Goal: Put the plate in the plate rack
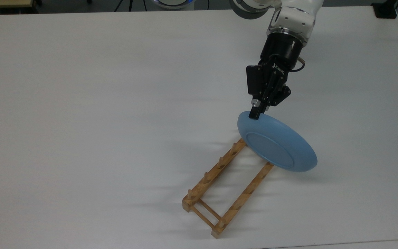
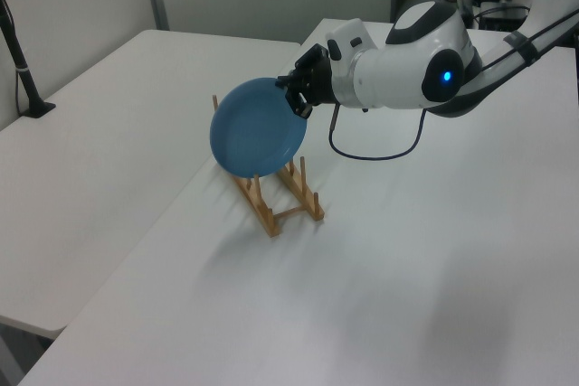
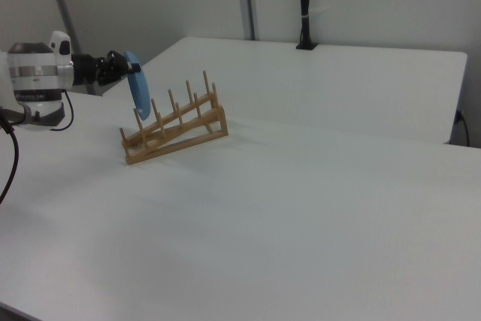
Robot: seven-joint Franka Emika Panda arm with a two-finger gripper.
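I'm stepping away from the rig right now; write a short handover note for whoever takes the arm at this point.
Gripper: shut on the plate's rim.
Plate: held on edge in the air, over the end of the rack nearer the arm; its underside faces the top view's camera.
Rack: lies on the white table, nothing in its slots.
Done: plate picked up and brought to the rack.
Left: lower the plate between two pairs of pegs, then let go.

Claw pinches plate rim; plate overlaps rack end.
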